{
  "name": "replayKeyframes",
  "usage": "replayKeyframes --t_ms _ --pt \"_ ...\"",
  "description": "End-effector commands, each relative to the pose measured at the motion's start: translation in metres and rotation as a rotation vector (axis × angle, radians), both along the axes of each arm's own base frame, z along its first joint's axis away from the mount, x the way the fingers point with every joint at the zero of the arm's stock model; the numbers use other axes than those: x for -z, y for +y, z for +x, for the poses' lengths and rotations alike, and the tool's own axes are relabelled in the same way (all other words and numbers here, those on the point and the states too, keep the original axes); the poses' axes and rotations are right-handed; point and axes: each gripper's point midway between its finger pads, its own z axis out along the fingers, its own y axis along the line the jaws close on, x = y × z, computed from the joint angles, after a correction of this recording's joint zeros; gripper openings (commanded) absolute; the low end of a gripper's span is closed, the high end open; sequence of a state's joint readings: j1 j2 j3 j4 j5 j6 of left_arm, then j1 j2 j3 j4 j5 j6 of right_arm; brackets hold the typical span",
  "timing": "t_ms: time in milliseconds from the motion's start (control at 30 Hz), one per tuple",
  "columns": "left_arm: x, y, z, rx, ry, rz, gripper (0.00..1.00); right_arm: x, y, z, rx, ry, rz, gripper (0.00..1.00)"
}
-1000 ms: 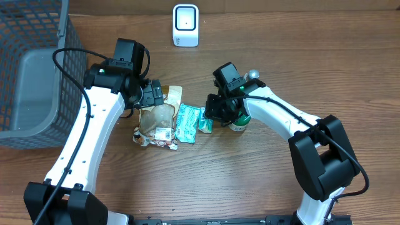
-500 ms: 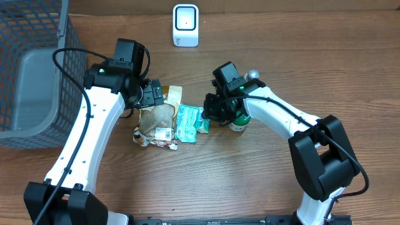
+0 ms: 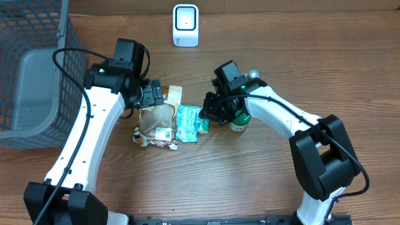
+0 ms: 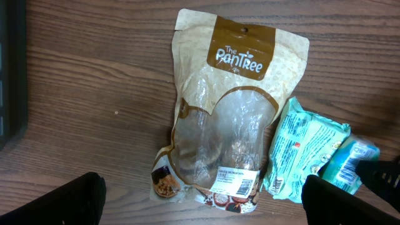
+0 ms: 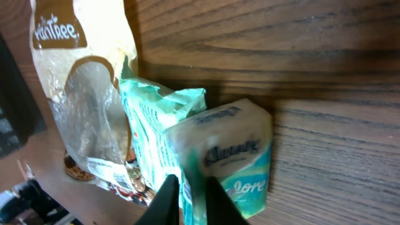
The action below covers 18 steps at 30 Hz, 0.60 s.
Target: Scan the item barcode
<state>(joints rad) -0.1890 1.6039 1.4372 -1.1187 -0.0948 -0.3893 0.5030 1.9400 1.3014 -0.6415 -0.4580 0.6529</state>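
Left gripper (image 3: pixel 152 95) hangs just right of the wire basket (image 3: pixel 37 25) that fills the table's (image 3: pixel 281 50) far-left corner, and its jaws stand spread wide with nothing between them. In the left wrist view its dark fingers (image 4: pixel 69 200) sit at the two bottom corners, with the goods between them below.

Under that gripper lies a tan pouch (image 3: pixel 156 119), flat on the wood. It has a clear window in its middle and a white printed label (image 4: pixel 237 181) near its lower end, face up. A crinkled teal pack (image 3: pixel 186 122) lies against the pouch's right side, its long edge running alongside the pouch.

Next to the right comes the small tissue pack (image 3: pixel 204 124), white and teal with blue lettering. It rests against the teal pack's right edge and is tipped up at an angle. The right gripper (image 5: pixel 189 199) is on it. The right wrist view shows the two dark fingers (image 5: pixel 165 197) nearly together, pinching the pack's near edge with only a thin strip of wrapper between them.

Just right of that gripper stands a green-topped bottle (image 3: pixel 239 120), upright and partly hidden under the arm.

The white scanner (image 3: pixel 185 25) stands at the table's far edge, well apart from the tissue pack and roughly in line with the teal pack.
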Motion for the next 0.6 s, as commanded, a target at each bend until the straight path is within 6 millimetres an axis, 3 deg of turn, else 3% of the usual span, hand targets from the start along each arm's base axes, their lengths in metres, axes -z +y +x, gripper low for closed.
replayKeyframes --t_ms 0,167,333,567 --pt "-0.006 0.001 0.002 -0.001 -0.019 0.006 1.00 0.000 -0.008 0.002 0.019 -0.012 -0.032 0.14" --pt "-0.006 0.001 0.002 -0.001 -0.019 0.006 1.00 0.005 -0.017 0.000 0.019 -0.013 -0.087 0.21" --pt "-0.006 0.001 0.002 -0.001 -0.019 0.006 0.99 -0.004 -0.016 0.002 0.020 -0.035 -0.076 0.27" --pt "-0.006 0.001 0.002 -0.001 -0.019 0.006 1.00 -0.001 -0.030 -0.001 0.030 -0.034 -0.150 0.31"
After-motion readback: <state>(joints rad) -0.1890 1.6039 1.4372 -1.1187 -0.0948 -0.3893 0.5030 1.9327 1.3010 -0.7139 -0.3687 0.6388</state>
